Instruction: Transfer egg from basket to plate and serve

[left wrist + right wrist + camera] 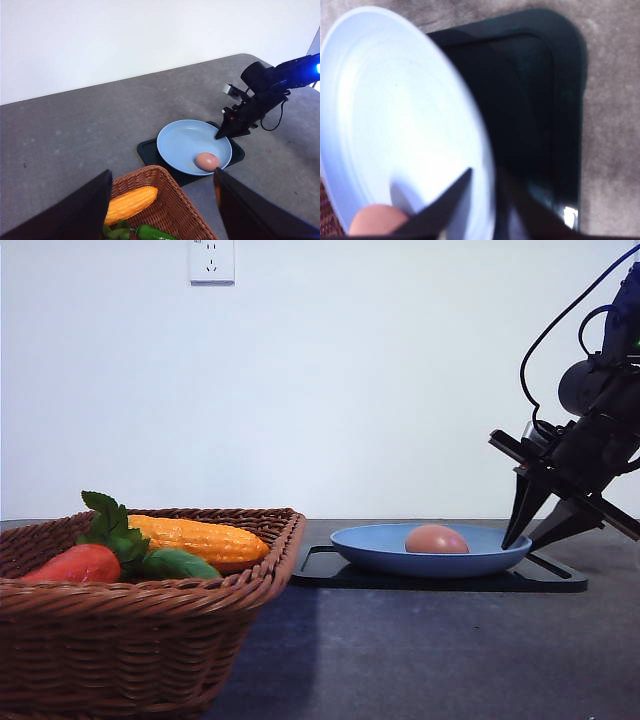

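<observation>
Already, the egg (pixel 436 539) is seen lying in the plate (pixel 370 546), toward the side of the plate that faces the robot, as the left wrist view shows (pixel 207 161). The plate is carried on a flat black tray (pixel 550 577), which is set on the grey table (pixel 420 650) just to the right of the basket (pixel 150 640). The basket is placed at the near left, and a yellow corn cob (pixel 200 538), a red-orange vegetable (pixel 80 563) with green leaves and a green pepper (pixel 180 564) are held in it (the egg is not among them).

The right gripper (pixel 543 530) is lowered at the right edge of the plate, tilted, with its dark fingertips pointed down at the rim. Its fingers are spread a little, and the rim of the plate is seen between them in the right wrist view (pixel 487 200): one fingertip (pixel 451 196) is placed over the inside of the plate, the other over the tray outside. Nothing is clamped; whether the rim is touched cannot be told. The egg is seen near that inner fingertip (pixel 377 219), apart from it.

The left gripper (pixel 160 210) is held above the basket, well away from the plate, with its two dark fingers wide apart and nothing between them.
</observation>
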